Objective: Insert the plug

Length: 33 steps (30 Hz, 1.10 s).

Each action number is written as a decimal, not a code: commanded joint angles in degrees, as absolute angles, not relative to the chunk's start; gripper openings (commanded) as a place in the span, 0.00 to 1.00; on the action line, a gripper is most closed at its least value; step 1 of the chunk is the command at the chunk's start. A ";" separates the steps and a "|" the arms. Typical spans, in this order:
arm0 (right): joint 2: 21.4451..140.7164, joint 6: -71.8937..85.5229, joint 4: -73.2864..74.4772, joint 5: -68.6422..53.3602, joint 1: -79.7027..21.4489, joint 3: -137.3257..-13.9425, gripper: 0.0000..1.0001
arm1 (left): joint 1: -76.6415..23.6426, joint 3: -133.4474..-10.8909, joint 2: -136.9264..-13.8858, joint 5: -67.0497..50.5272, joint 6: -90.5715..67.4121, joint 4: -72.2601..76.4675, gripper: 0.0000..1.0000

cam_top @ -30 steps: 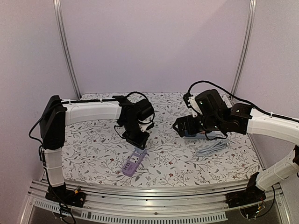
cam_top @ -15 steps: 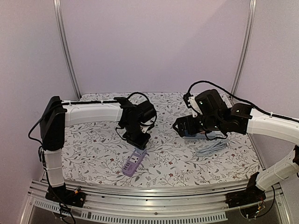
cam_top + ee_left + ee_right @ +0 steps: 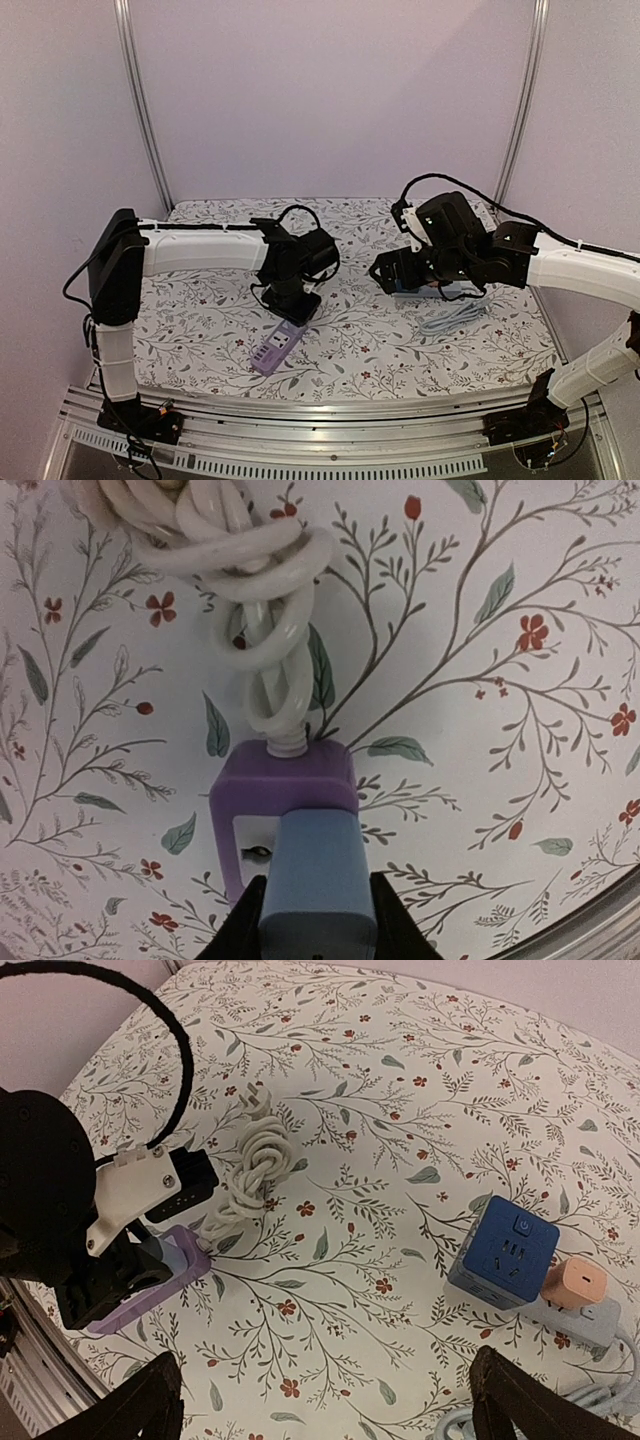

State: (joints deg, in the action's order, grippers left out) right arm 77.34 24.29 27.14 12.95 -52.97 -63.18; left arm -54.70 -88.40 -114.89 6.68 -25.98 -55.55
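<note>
Blue-grey plug (image 3: 318,870), clamped between the black fingers of the left gripper (image 3: 316,925), stands on the white socket face of the purple power strip (image 3: 283,780). Whether its pins are fully seated cannot be told. The strip lies flat on the floral tablecloth (image 3: 520,780), towards the near edge in the top view. Its white cord (image 3: 265,590) leaves the far end and gathers into a loose coil. Right gripper (image 3: 330,1410): raised above the cloth, fingers spread wide, holding nothing. On the cloth at the right of its view, a blue cube socket (image 3: 505,1253) sits against a grey-white strip (image 3: 590,1322). On that strip stands an orange adapter (image 3: 573,1284). A pale cable (image 3: 452,320) lies just in front of these.
</note>
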 commanded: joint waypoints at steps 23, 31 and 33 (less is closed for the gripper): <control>74.71 24.11 29.13 14.56 -53.15 -60.88 0.99 | -55.11 -84.95 -116.82 6.83 -28.45 -50.98 0.00; 72.59 25.25 30.89 15.58 -53.16 -59.32 0.99 | -54.77 -88.78 -121.44 7.95 -22.76 -54.84 0.00; 71.81 25.81 31.22 16.02 -53.15 -58.83 0.99 | -54.49 -89.62 -121.95 7.51 -22.72 -54.97 0.00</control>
